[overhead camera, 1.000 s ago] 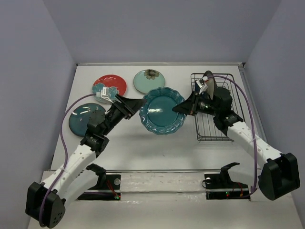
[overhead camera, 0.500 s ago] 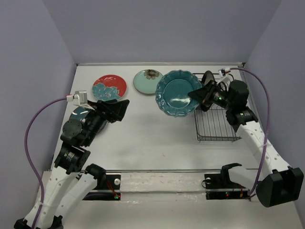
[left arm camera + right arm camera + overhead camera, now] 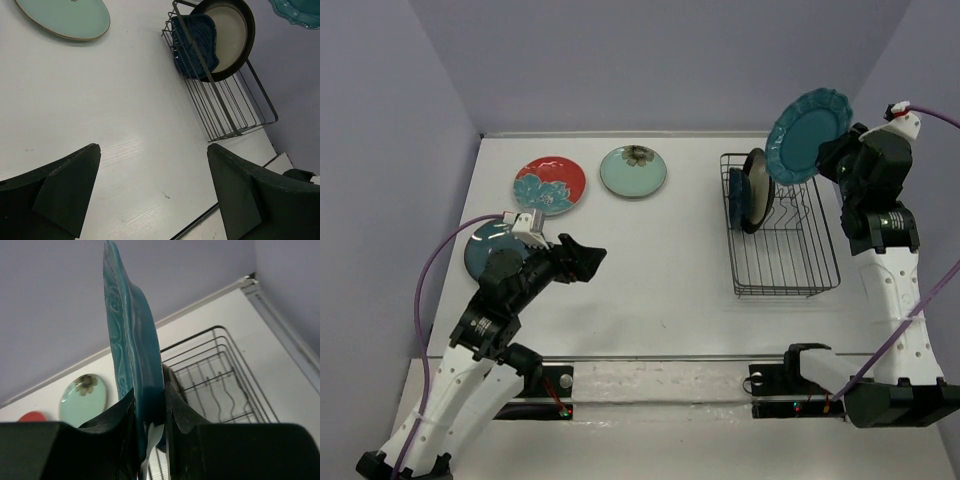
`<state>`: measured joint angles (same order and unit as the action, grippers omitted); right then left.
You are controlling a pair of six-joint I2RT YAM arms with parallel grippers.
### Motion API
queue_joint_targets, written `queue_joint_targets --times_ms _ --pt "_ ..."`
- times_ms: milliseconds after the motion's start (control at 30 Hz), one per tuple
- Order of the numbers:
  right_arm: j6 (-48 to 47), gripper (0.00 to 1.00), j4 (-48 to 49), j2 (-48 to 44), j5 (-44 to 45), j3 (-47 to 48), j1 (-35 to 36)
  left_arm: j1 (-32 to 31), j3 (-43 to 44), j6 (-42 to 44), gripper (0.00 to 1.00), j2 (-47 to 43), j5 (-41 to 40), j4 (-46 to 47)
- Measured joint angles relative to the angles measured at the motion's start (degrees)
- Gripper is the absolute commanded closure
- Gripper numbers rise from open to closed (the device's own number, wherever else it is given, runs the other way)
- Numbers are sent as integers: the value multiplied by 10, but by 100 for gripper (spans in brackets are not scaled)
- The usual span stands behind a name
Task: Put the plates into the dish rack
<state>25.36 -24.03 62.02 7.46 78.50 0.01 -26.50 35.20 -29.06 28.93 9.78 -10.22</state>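
Note:
My right gripper (image 3: 832, 150) is shut on the rim of the teal scalloped plate (image 3: 807, 121) and holds it on edge, high above the far right of the black wire dish rack (image 3: 790, 268); in the right wrist view the plate (image 3: 131, 340) stands upright between the fingers (image 3: 186, 415). The cream brown-rimmed plate (image 3: 231, 30) and the dark-blue leaf plate (image 3: 196, 46) stand in the rack's far end. The red plate (image 3: 551, 184), the mint plate (image 3: 633, 170) and the plain teal plate (image 3: 485, 252) lie flat on the table. My left gripper (image 3: 592, 262) is open and empty above the table.
The white table (image 3: 660, 280) ends at a near edge with a metal rail (image 3: 660, 358). Grey walls close in the back and both sides. The rack's near slots (image 3: 782, 250) hold nothing.
My right gripper has lifted the scalloped plate up and to the right, from beside the rack to above its far right. My left arm has moved slightly left and back, gripper still open.

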Motion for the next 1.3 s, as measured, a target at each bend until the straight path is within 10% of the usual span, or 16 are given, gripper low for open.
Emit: queue_joint_targets --times_ms 300,1300 --pt "-88 93 -52 5 141 -6 0 0 0 12 1 -29 28 10" --pt "-190 93 -20 146 78 -70 0 0 -1 11 1 2 33 10"
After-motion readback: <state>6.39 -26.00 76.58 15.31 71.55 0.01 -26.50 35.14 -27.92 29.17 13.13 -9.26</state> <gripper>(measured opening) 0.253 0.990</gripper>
